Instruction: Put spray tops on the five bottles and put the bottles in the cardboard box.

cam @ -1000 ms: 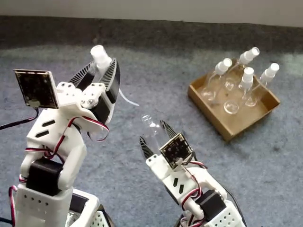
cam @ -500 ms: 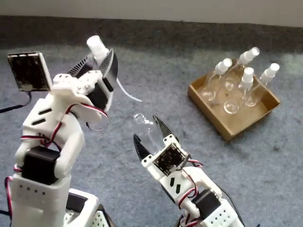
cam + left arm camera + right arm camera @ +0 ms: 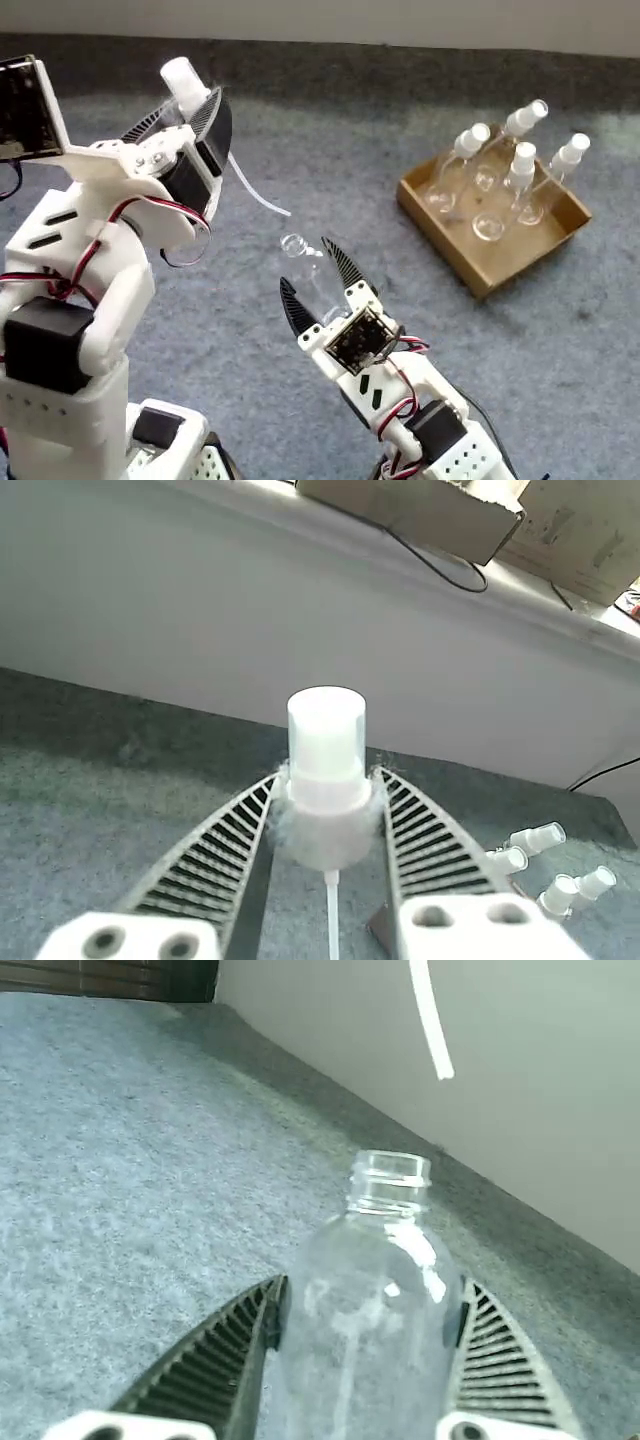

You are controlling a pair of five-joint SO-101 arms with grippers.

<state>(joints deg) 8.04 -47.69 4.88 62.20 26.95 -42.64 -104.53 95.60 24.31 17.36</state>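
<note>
I have the open clear bottle [image 3: 296, 248] tilted and clamped between my right gripper's [image 3: 308, 270] jaws, over bare grey carpet [image 3: 340, 140]. My left gripper [image 3: 190, 100] pinches the spray top [image 3: 183, 78], and its dip tube [image 3: 255, 195] ends near the bottle's mouth. Across open carpet, the cardboard box [image 3: 440, 245] holds four capped bottles [image 3: 500, 170].

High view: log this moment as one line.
left tool: shut on white plastic spray top | right tool: shut on clear uncapped plastic bottle | brown cardboard box: four capped clear bottles inside
</note>
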